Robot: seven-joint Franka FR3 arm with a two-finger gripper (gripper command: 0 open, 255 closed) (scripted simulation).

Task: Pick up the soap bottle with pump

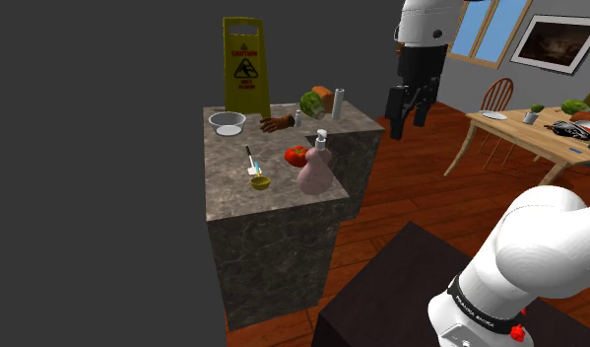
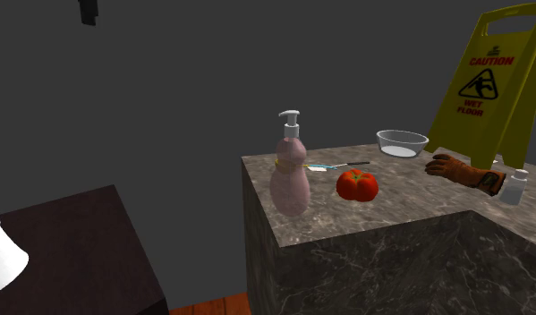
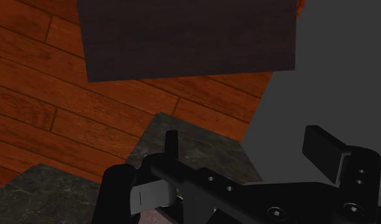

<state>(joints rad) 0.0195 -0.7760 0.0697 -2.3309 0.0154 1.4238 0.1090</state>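
Note:
The soap bottle (image 1: 314, 170) is pink and pear-shaped with a white pump. It stands upright near the marble counter's (image 1: 241, 212) edge on the shoulder view's right, next to a tomato (image 1: 296, 155). In the second exterior view the bottle (image 2: 290, 174) stands at the counter's near left corner. My black gripper (image 1: 407, 106) hangs open and empty, well above the counter and off the shoulder view's right of it, apart from the bottle. In the wrist view the fingers (image 3: 172, 145) stand wide apart around the gripper's middle (image 3: 246, 149), over the counter's corner (image 3: 201, 149).
On the counter are a yellow wet-floor sign (image 1: 245, 64), a clear bowl (image 1: 227, 122), a brown glove (image 1: 278, 123), a small yellow bowl (image 1: 260, 182), a brush (image 1: 250, 160) and a shaker (image 1: 298, 118). The dark stand (image 1: 401, 286) is below; a dining table (image 1: 524, 133) is at right.

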